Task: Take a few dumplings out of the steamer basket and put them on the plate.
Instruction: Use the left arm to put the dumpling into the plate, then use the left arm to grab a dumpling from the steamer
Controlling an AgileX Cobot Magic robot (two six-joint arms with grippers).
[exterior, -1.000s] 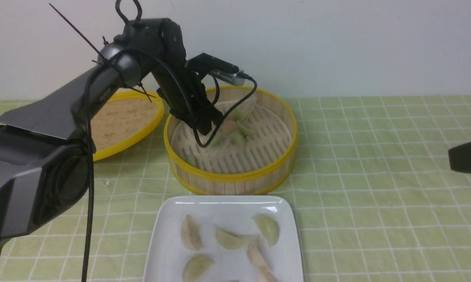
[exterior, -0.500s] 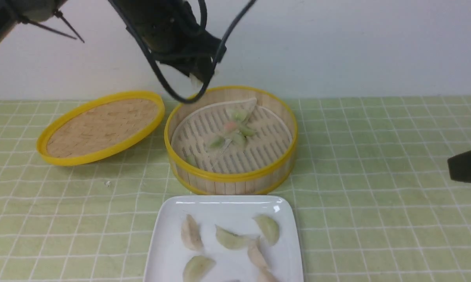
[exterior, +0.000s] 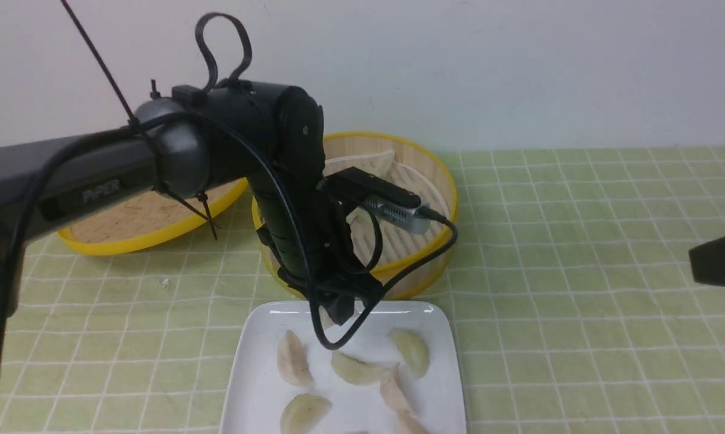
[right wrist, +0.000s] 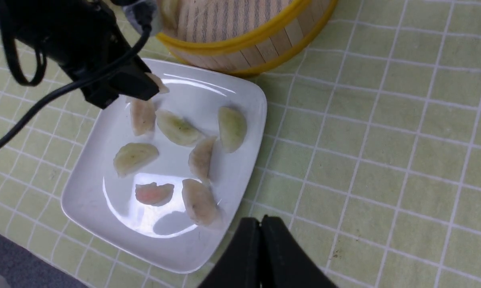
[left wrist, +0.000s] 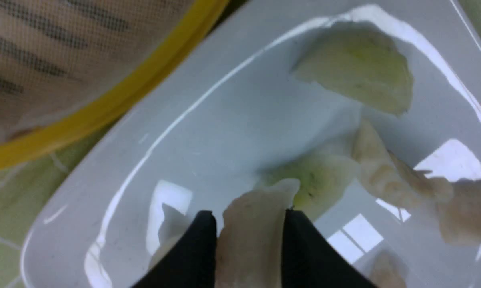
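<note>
My left gripper (exterior: 338,316) hangs low over the far edge of the white plate (exterior: 255,343), shut on a pale dumpling (left wrist: 250,236) that sticks out past the fingertips (left wrist: 203,224). That held dumpling (right wrist: 159,85) also shows in the right wrist view, just above the plate (right wrist: 100,192). Several dumplings (exterior: 294,359) lie on the plate, one of them pinkish (right wrist: 154,193). Right behind the plate stands the steamer basket (exterior: 444,238), with the left arm hiding most of its floor. My right gripper (right wrist: 260,221) is shut and empty above the cloth, well to the right of the plate.
A shallow yellow-rimmed lid (exterior: 127,226) leans at the back left, beside the basket. A green checked cloth (exterior: 579,337) covers the table. The right arm (exterior: 721,260) shows at the right edge of the front view. A wall runs along the back.
The left arm rose out of the steamer basket with a dumpling, then came toward me and down over the plate's far edge. The right gripper has stayed still.
</note>
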